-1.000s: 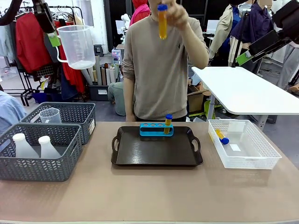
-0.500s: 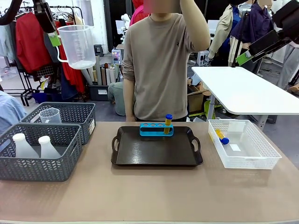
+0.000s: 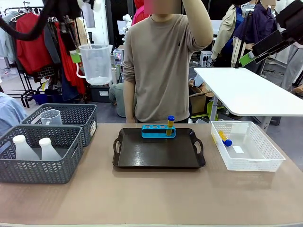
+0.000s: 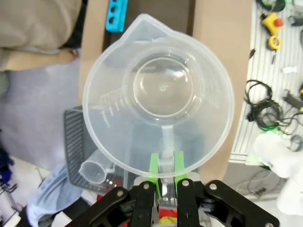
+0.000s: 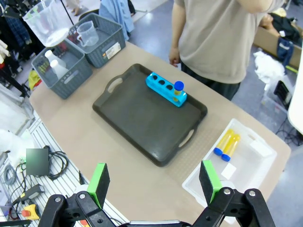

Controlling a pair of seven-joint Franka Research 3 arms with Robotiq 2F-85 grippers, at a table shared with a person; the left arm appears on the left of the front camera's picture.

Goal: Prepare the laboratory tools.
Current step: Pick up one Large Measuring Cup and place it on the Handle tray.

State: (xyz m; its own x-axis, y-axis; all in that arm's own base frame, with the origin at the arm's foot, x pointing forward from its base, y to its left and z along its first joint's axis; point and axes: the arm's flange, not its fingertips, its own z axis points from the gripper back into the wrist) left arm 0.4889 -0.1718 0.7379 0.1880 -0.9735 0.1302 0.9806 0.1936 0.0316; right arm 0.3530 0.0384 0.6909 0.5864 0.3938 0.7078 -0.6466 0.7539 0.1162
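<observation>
Clear measuring beaker (image 3: 96,63) hangs in the air high at the upper left, above and beyond the baskets, gripped by its handle between my left fingers (image 4: 154,166), which are closed narrow on it; the beaker is upright and I look straight down into its bowl. Below it, at the left end of the counter (image 3: 151,198), sit two grey woven baskets: the near basket (image 3: 33,172) holds two frosted white conical flasks (image 3: 22,147), and the far basket (image 3: 75,116) holds a small clear beaker (image 3: 51,117). In the middle lies a dark tray (image 3: 158,153) with a blue tube rack (image 3: 156,131) at its far edge; one amber tube with a blue cap (image 3: 170,125) stands upright in the rack. A person (image 3: 163,66) stands behind the tray, one arm raised. To the right, a white basket (image 3: 258,163) holds two more amber tubes (image 5: 226,143) lying side by side. My right fingers (image 5: 100,182) are spread wide and hold nothing, high above the counter.
</observation>
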